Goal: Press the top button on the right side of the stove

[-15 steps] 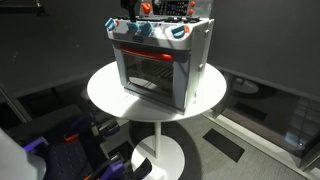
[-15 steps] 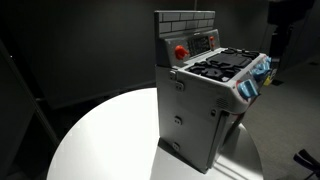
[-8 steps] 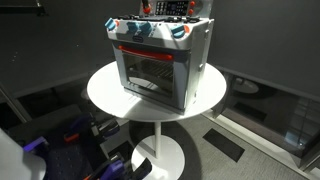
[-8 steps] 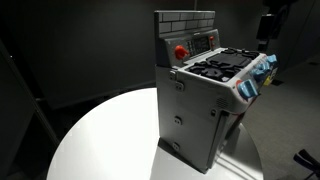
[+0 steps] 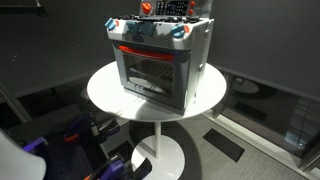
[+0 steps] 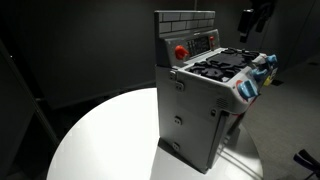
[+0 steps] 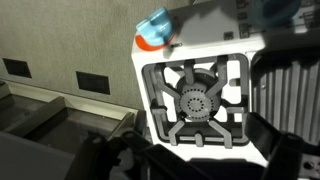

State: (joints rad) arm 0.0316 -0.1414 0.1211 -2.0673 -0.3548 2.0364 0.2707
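Note:
The stove (image 5: pixel 160 60) is a small grey toy oven with a red bar and white-and-teal knobs, standing on a round white table (image 5: pixel 105 90). In an exterior view the stove (image 6: pixel 205 95) shows a brick-pattern back panel with a red button (image 6: pixel 181 52) and a small button panel (image 6: pixel 206 41). My gripper (image 6: pixel 255 18) hangs above and beyond the stove's knob end, touching nothing. In the wrist view my gripper (image 7: pixel 200 150) is open and empty above the burner grate (image 7: pixel 195 100), with a teal-and-orange knob (image 7: pixel 155 28) at the top. In the front exterior view I cannot make the gripper out.
The table (image 6: pixel 100 140) stands on a single pedestal with a round base (image 5: pixel 160 155). Blue and purple gear (image 5: pixel 75 135) lies on the dark floor beside it. A grey floor with dark plates (image 7: pixel 92 82) lies past the stove in the wrist view.
My gripper has moved sideways toward the stove's top, from beyond the knob end to closer in. The stove has not moved.

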